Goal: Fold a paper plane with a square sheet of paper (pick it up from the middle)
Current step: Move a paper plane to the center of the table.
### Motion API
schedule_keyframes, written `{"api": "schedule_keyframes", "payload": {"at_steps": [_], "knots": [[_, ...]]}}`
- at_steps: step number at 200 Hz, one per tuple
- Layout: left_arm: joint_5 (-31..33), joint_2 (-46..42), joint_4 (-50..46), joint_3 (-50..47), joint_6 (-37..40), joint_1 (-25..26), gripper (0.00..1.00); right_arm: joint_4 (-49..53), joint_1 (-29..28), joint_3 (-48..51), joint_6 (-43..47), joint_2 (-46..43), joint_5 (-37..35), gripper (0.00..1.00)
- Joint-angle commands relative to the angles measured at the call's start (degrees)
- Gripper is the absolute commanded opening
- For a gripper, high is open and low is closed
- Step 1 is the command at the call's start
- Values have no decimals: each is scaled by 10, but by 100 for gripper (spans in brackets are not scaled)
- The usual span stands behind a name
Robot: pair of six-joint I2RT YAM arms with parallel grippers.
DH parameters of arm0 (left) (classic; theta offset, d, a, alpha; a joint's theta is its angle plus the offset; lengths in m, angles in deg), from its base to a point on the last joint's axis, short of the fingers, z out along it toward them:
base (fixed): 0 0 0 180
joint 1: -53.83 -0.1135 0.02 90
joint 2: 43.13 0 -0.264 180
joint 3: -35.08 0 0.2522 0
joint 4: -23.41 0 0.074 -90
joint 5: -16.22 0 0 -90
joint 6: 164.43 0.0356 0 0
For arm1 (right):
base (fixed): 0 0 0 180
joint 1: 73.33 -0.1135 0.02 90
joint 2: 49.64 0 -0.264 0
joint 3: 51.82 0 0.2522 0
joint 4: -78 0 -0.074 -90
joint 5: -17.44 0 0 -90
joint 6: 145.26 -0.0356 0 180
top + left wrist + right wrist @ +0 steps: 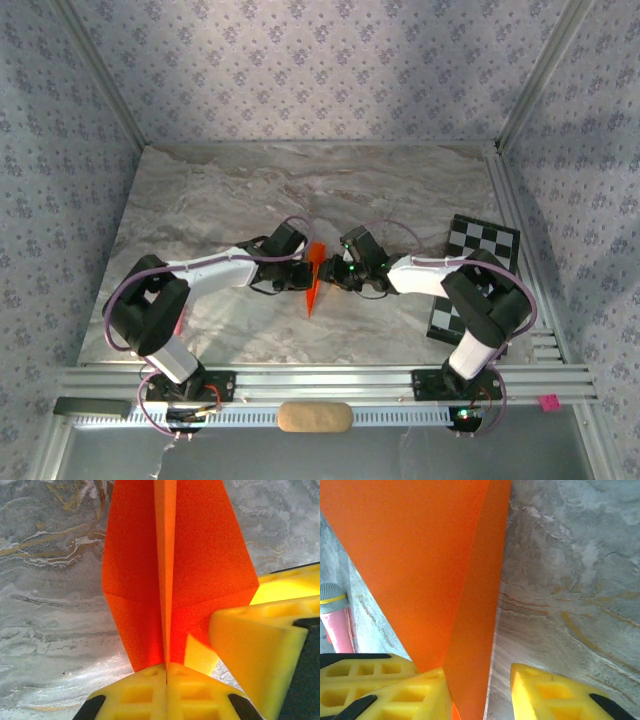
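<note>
The paper plane (314,272) is a slim orange dart at the table's middle, its sharp tip pointing toward the arms. My left gripper (302,275) meets it from the left. In the left wrist view its yellow jaws (166,666) are shut on the plane's (200,555) centre crease, and the folded wings fan out above. My right gripper (336,272) comes from the right. Its jaws (477,680) stand open astride the plane's (420,555) folded edge: the paper lies against the left finger (415,692), and the right finger (545,690) is apart from it.
A black-and-white checkerboard card (482,240) lies at the right, partly under the right arm. A pink microphone (337,627) lies on the marble at the left, by the left arm. A tan pad (313,417) rests on the front rail. Patterned walls enclose the table.
</note>
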Motion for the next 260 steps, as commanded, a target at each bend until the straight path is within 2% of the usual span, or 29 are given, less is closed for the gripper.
{"api": "schedule_keyframes", "payload": {"at_steps": [1,42,73,113,157,260], "knots": [[7,-16,-14,10,10,5,0,20,4,-8,-5,0,-13,31],[-4,-8,-9,13,10,4,6,13,6,-8,-4,6,-2,14],[-19,4,1,13,4,4,14,4,7,-8,-10,17,6,8],[-27,17,1,15,2,4,20,-1,9,-7,-13,24,13,6],[-25,20,-1,17,2,4,23,-1,10,-7,-14,24,15,6],[-23,40,-9,25,4,5,21,-2,11,-8,-13,26,20,6]]}}
